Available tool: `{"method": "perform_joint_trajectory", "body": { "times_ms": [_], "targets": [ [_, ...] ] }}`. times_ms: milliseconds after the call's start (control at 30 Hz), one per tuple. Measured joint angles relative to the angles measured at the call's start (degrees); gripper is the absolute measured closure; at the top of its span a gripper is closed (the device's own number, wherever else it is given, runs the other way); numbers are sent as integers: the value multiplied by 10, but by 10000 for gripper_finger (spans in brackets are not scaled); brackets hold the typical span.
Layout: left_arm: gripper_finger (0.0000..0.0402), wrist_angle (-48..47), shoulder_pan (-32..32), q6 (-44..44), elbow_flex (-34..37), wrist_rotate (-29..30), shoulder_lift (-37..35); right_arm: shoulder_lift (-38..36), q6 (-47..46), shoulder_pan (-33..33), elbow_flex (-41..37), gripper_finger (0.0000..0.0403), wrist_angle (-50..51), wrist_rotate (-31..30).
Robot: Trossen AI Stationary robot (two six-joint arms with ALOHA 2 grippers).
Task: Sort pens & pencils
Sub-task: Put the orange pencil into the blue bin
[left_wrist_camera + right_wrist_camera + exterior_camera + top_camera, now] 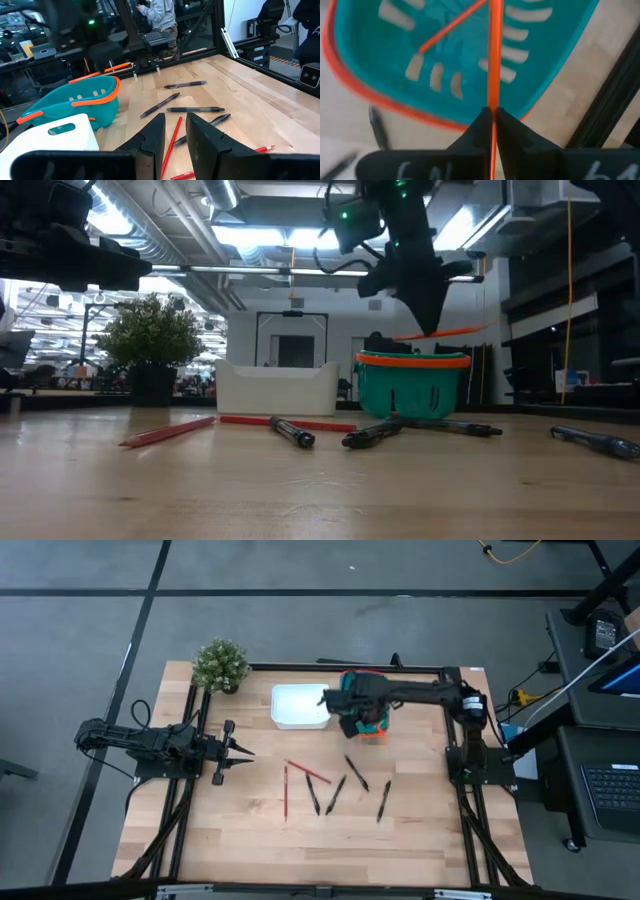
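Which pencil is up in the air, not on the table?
The orange pencil, pinched in the right tool above the teal basket. The two red pencils lie flat on the table.

This looks like a robotics lab or industrial workshop: a wooden table (250,830) in a black metal frame (300,667) stands on grey concrete floor (80,630), beside a desk with a keyboard (610,790), under exposed ceiling ducts (190,230) and strip lights (270,235).
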State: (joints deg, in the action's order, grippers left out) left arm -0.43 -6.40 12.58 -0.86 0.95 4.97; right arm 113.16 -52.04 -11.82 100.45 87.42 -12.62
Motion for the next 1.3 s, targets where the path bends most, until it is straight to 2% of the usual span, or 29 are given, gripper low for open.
{"method": "perform_joint_trajectory", "body": {
  "times_ms": [467, 800, 1300],
  "targets": [
    [330, 0, 0, 0, 0, 0, 0, -1, 73, -110, 54, 381, -102, -15],
    [330, 0, 0, 0, 0, 0, 0, 3, 76, -116, 38, 380, -111, -13],
    [330, 0, 0, 0, 0, 0, 0, 4, 89, -126, -39, 380, -175, -2]
  ]
}}
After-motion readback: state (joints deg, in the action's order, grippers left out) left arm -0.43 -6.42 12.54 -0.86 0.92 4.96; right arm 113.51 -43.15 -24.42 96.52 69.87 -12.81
